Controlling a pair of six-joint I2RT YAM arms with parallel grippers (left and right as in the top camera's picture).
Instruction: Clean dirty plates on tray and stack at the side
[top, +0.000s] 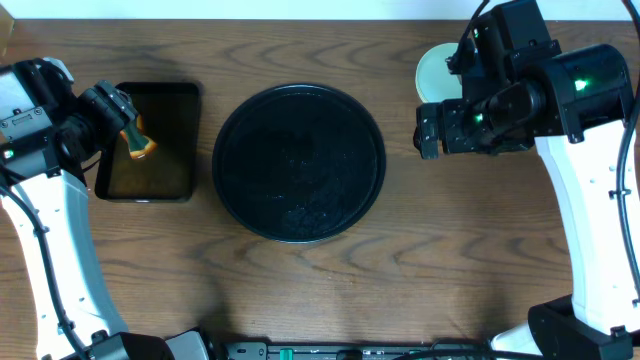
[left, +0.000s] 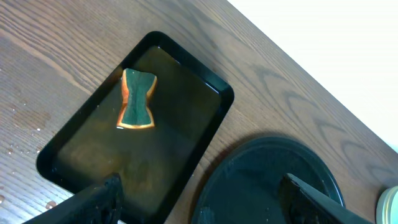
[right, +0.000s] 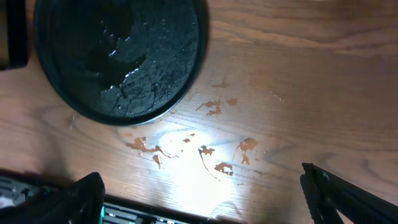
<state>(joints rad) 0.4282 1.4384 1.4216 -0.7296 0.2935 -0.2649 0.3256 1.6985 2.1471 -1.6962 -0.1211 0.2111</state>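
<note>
Now your round black tray (top: 298, 163) sits bare, plates (top: 433, 72) aside.
Left fingers (left: 99, 200) and right fingers (right: 348, 193) gape wide, empty; sponge (left: 137, 99) parked in its rectangular tray (left: 180, 134), wiping seemingly done.

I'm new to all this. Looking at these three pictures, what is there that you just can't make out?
Plates: overhead, the right arm covers most of them; their number and cleanliness cannot be told. Left wrist shows only a sliver at the frame edge.
Round tray: cut off by the top edge in right wrist, by the bottom edge in left wrist.
Rectangular tray: overhead, the left arm covers its left side.
</note>
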